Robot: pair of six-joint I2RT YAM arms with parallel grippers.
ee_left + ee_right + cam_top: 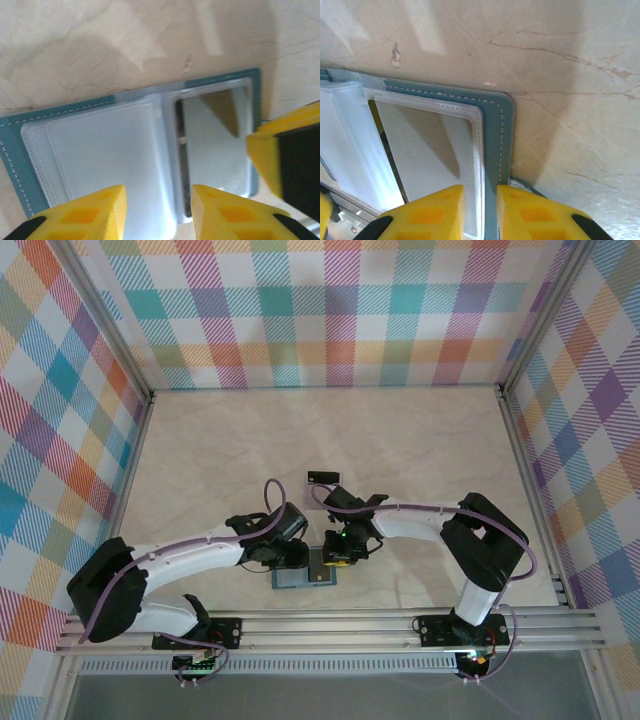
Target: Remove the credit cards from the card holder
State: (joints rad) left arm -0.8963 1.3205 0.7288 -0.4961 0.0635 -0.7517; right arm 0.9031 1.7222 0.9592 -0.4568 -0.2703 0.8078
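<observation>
Right end effector [481,199] straddles the right edge of the open card holder [494,125] on the near tabletop [200,460]; left end effector [158,200] hovers over it, fingers apart. One credit card [320,478] lies beyond.

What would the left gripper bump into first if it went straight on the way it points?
The left gripper would probably meet the clear sleeve of the open card holder first; its depth is unclear.
</observation>
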